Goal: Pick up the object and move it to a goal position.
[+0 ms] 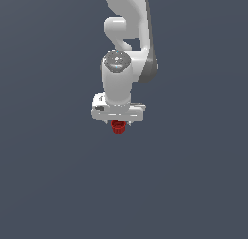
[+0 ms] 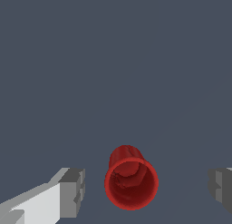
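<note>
since the end effector (image 2: 145, 189) hangs with its fingers (image 2: 72, 191) spread wide and clear of the red object (image 2: 131, 180) lying between them on the grey counter (image 1: 58, 185), it should probably centre, then squeeze evenly before lifting.

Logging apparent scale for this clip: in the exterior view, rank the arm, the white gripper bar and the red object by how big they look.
1. Arm, largest.
2. Gripper bar, clearly smaller.
3. Red object, smallest, much narrower than the bar.
</note>
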Available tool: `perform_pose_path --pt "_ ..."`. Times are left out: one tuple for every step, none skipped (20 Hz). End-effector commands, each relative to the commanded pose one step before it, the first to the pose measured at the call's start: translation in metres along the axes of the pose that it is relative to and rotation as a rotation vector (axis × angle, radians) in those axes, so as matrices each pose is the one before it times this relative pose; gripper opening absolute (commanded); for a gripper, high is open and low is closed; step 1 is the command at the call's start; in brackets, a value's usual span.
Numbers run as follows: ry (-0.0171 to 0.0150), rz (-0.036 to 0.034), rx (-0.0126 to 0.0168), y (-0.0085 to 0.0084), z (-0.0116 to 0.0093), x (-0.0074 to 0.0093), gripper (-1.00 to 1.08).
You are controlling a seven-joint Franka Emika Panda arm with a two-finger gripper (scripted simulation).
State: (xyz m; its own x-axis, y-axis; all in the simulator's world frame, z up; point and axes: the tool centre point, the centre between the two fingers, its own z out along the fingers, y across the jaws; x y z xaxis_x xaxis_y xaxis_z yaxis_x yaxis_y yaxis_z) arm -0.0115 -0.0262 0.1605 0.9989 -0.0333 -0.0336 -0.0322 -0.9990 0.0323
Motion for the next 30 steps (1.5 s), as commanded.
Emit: perform_pose_path --pt "0.0 0.0 0.0 0.00001 0.0 0.0 1.0" --pt "0.00034 -0.00012 -0.00059 0.00045 -0.00023 0.00007 1.0" --pt "0.00076 -0.00025 -0.00132 0.00148 -0.00053 0.00025 1.0" --pt "0.00146 -0.00058 -0.00257 0.00232 -0.00101 0.00038 1.0" --pt "0.00192 -0.00098 -0.00347 0.00324 -0.00139 0.00054 1.0" --pt "0.00232 -0.00164 -0.00442 0.0041 -0.00179 0.0007 1.0" --pt "0.00231 -0.00242 -0.00471 0.00433 -0.00196 0.00078 1.0" --pt "0.00168 -0.0027 -0.00377 0.00333 -0.00163 0.00066 1.0" --pt "0.00107 -0.0027 -0.0027 0.00234 -0.00125 0.00053 1.0" --pt "0.00055 -0.00243 -0.00169 0.00135 -0.00086 0.00039 1.0" --pt "0.00013 -0.00169 -0.00069 0.00044 -0.00042 0.00022 1.0" --pt "0.0 0.0 0.0 0.00008 -0.00009 -0.00001 1.0" --pt "-0.00032 0.00053 0.00075 -0.00072 0.0004 -0.0001 1.0" --pt "-0.00012 0.00243 0.00086 -0.00061 0.00059 -0.00032 1.0" --pt "0.00004 0.00409 0.00097 -0.00051 0.00081 -0.00049 1.0" --pt "0.0002 0.00564 0.00105 -0.00047 0.00103 -0.00065 1.0" --pt "0.00033 0.0072 0.00119 -0.00044 0.00126 -0.00083 1.0" --pt "0.00043 0.00878 0.00136 -0.00043 0.00149 -0.00101 1.0" --pt "0.00047 0.0102 0.00159 -0.00051 0.00174 -0.00119 1.0" --pt "0.00046 0.01164 0.00189 -0.00066 0.00201 -0.00138 1.0" --pt "0.00045 0.01317 0.00219 -0.00078 0.00228 -0.0016 1.0" --pt "0.00046 0.01472 0.00242 -0.00085 0.00254 -0.00182 1.0" --pt "0.0005 0.01633 0.00259 -0.00083 0.00277 -0.00204 1.0" --pt "0.00054 0.01796 0.00275 -0.0008 0.003 -0.00227 1.0" --pt "0.00053 0.01958 0.00293 -0.00079 0.00324 -0.00252 1.0" --pt "0.00052 0.02121 0.0031 -0.00076 0.00347 -0.00278 1.0" --pt "0.00051 0.02288 0.00323 -0.00069 0.00369 -0.00304 1.0" --pt "0.0005 0.02455 0.00333 -0.00059 0.00389 -0.00331 1.0" --pt "0.00048 0.02627 0.00342 -0.00045 0.0041 -0.00359 1.0" --pt "0.00046 0.0275 0.00342 -0.00028 0.00421 -0.00381 1.0"
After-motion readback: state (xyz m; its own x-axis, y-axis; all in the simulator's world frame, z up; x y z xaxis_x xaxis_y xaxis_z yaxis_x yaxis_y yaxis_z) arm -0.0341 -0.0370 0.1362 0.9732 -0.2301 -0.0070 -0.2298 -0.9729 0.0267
